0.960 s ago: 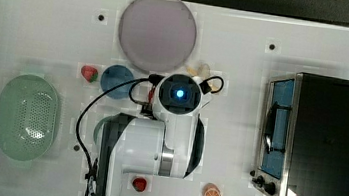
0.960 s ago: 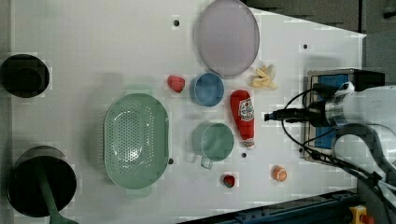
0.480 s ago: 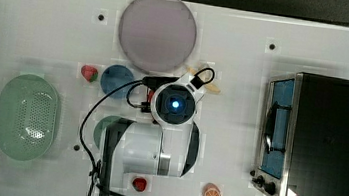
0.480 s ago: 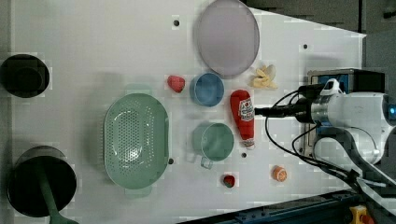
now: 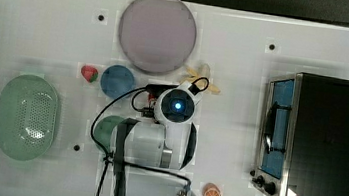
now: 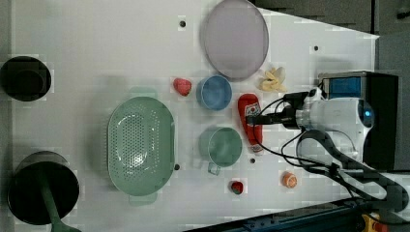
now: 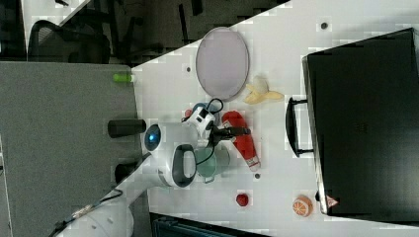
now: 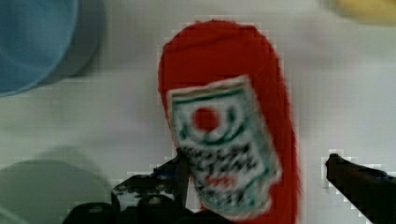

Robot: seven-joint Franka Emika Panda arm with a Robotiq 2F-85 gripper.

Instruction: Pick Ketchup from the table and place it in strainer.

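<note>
One red squeeze Ketchup bottle (image 6: 250,122) lies apart from one mint-green oval plastic strainer (image 6: 140,145); one black gripper (image 6: 251,119), jaws spread, straddles it.

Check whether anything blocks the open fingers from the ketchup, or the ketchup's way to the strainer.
Nothing lies between the gripper and the ketchup. In the left view, a green cup and blue bowl sit between ketchup and strainer.
</note>
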